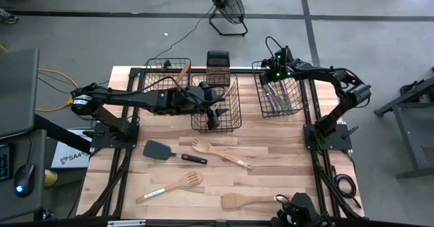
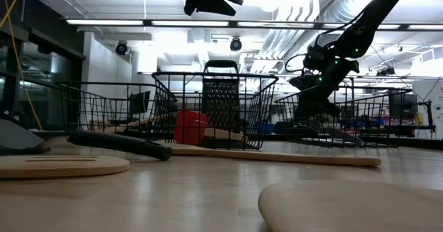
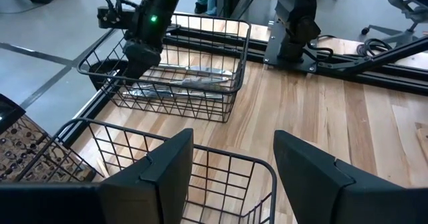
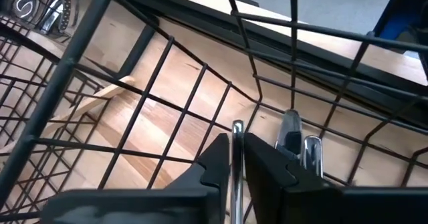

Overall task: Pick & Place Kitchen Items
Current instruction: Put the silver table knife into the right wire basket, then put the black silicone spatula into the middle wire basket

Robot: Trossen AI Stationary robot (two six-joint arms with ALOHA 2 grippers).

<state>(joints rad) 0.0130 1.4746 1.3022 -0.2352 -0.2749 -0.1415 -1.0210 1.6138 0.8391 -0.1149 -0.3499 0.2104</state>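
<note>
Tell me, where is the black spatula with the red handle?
In the high view the black spatula lies flat on the wooden table, on its left half, just left of the wooden fork and in front of the middle basket.

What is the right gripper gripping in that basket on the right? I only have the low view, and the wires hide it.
Observer: The right gripper is shut on a slim silver metal utensil, inside the right wire basket.
Operator: Is anything else in there?
Observer: Yes, more silver cutlery lies on the basket floor next to it.
Operator: And the left gripper?
Observer: The left gripper is open and empty, hanging over the middle wire basket.
</note>
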